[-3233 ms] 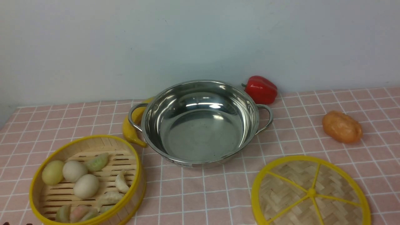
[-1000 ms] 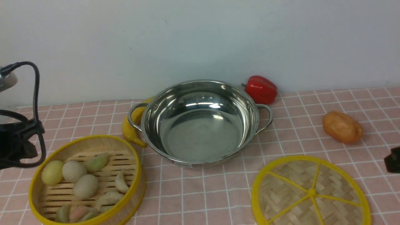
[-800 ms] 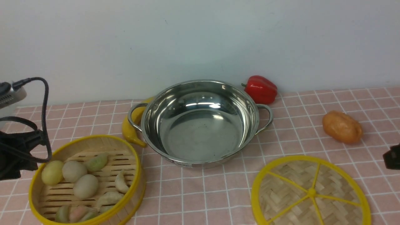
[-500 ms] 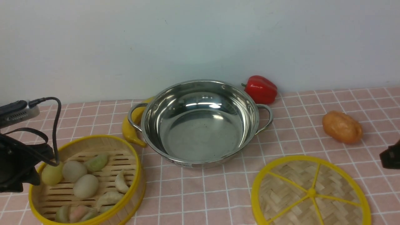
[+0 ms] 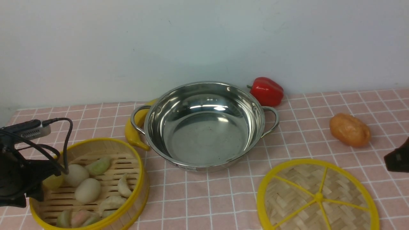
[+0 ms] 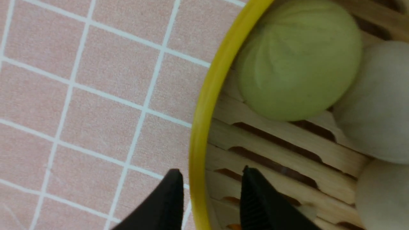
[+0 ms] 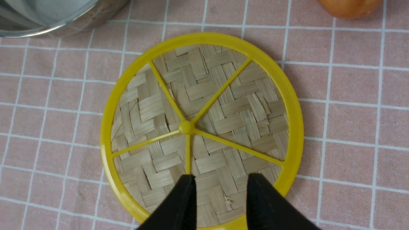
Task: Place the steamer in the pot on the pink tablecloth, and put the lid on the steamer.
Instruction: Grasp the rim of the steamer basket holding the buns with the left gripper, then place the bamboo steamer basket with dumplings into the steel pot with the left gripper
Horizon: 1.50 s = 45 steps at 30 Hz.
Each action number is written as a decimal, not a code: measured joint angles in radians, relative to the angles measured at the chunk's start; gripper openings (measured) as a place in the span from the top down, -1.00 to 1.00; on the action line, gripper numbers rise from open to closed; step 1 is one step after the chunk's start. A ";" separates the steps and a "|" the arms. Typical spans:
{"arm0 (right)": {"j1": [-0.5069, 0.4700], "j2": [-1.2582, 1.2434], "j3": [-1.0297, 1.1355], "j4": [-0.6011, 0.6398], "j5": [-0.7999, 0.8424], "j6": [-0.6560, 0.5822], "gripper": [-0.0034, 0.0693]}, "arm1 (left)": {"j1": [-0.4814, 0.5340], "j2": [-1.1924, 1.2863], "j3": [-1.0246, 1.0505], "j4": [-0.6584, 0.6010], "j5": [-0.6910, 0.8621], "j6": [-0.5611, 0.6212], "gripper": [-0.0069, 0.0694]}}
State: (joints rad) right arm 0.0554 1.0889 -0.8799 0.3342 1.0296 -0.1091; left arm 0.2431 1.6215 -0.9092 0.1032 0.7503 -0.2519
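Observation:
The steamer (image 5: 92,147), holding toy buns and dumplings, sits at the front left of the pink tablecloth (image 5: 223,198). The empty pot (image 5: 204,137) stands at the centre back. The lid (image 5: 318,196) lies flat at the front right. My left gripper (image 5: 19,182) is low at the steamer's left side. In the left wrist view it (image 6: 211,169) is open, one finger outside and one inside the yellow rim (image 6: 204,127), near a green bun (image 6: 297,60). My right gripper (image 7: 222,175) is open above the near part of the lid (image 7: 204,95); only its tip (image 5: 397,159) shows at the front view's right edge.
A yellow banana (image 5: 132,134) lies against the pot's left handle. A red pepper (image 5: 266,91) sits behind the pot by the wall. An orange potato-like toy (image 5: 350,130) lies at the right, behind the lid. The pot's rim (image 7: 48,16) shows in the right wrist view.
My left arm came in from the left and lowered to the steamer's left rim. My right gripper edged in from the right edge. Steamer, pot and lid have not moved.

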 joint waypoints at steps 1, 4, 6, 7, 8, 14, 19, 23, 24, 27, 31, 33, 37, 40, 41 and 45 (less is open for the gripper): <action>0.000 0.000 0.000 0.001 0.000 0.000 0.25 | 0.000 0.009 0.000 0.009 -0.004 -0.007 0.18; 0.000 0.000 0.000 0.001 -0.001 -0.002 0.25 | 0.000 0.037 -0.001 0.016 -0.029 -0.019 0.18; 0.000 0.000 0.000 0.001 -0.002 -0.003 0.25 | 0.000 0.063 -0.002 0.019 -0.036 -0.023 0.18; 0.000 0.000 0.000 0.001 -0.003 -0.003 0.25 | 0.000 0.065 -0.002 0.019 -0.039 -0.023 0.19; 0.000 0.000 0.000 0.001 -0.004 -0.003 0.25 | 0.000 0.084 -0.002 0.024 -0.048 -0.023 0.20; 0.000 0.000 0.000 0.002 -0.004 -0.004 0.25 | 0.000 0.124 -0.006 0.058 -0.054 -0.023 0.60; 0.000 0.000 0.000 0.004 -0.004 -0.004 0.25 | 0.010 0.109 -0.006 0.089 -0.048 -0.030 0.74; 0.000 0.000 0.000 0.004 -0.004 -0.004 0.25 | 0.069 0.055 -0.004 0.118 -0.014 -0.009 0.74; 0.000 0.000 0.000 0.004 -0.004 -0.004 0.25 | 0.095 0.038 -0.003 0.126 -0.008 0.005 0.74; 0.000 0.000 0.000 0.005 -0.004 -0.004 0.25 | 0.172 -0.017 -0.003 0.129 0.013 0.044 0.74; 0.000 0.000 0.000 0.007 -0.004 -0.004 0.25 | 0.211 -0.098 -0.003 0.057 0.030 0.146 0.74; 0.000 0.000 0.000 0.008 -0.004 -0.004 0.25 | 0.211 -0.131 -0.009 -0.017 0.041 0.213 0.74; 0.000 0.000 0.000 0.008 -0.003 -0.004 0.25 | 0.210 -0.158 -0.076 -0.091 0.119 0.288 0.74; 0.000 0.000 0.000 0.008 -0.002 -0.003 0.25 | 0.210 -0.159 -0.193 -0.128 0.205 0.324 0.74; 0.000 0.000 0.000 0.008 -0.002 -0.003 0.25 | 0.210 -0.159 -0.201 -0.132 0.216 0.331 0.74; 0.000 0.000 0.000 0.017 0.001 -0.002 0.25 | 0.177 -0.146 -0.386 -0.261 0.278 0.424 0.74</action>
State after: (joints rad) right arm 0.0554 1.0889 -0.8799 0.3514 1.0305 -0.1115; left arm 0.4198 1.4753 -1.2950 -0.1574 1.0284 0.1718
